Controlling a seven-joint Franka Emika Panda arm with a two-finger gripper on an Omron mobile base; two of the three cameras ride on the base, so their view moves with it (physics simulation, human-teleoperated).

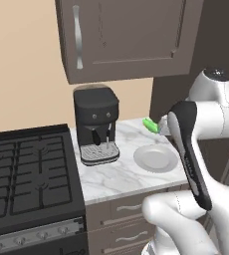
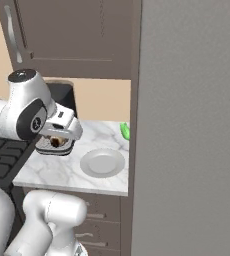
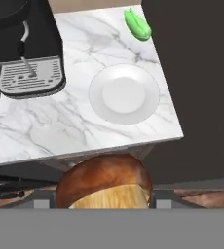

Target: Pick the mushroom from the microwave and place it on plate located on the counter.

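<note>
Brown-capped mushroom sits clamped in the tool, above the counter's front edge.

no readable text, labels or signs

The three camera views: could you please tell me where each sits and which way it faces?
Left base view: behind the arm's left, looking down at the counter, coffee machine and plate; the arm rises at right.
Right base view: behind its right, same counter; the arm rises at left.
Hand view: on the hand, looking down at the plate, mushroom at the bottom.
All share the plate.
</note>
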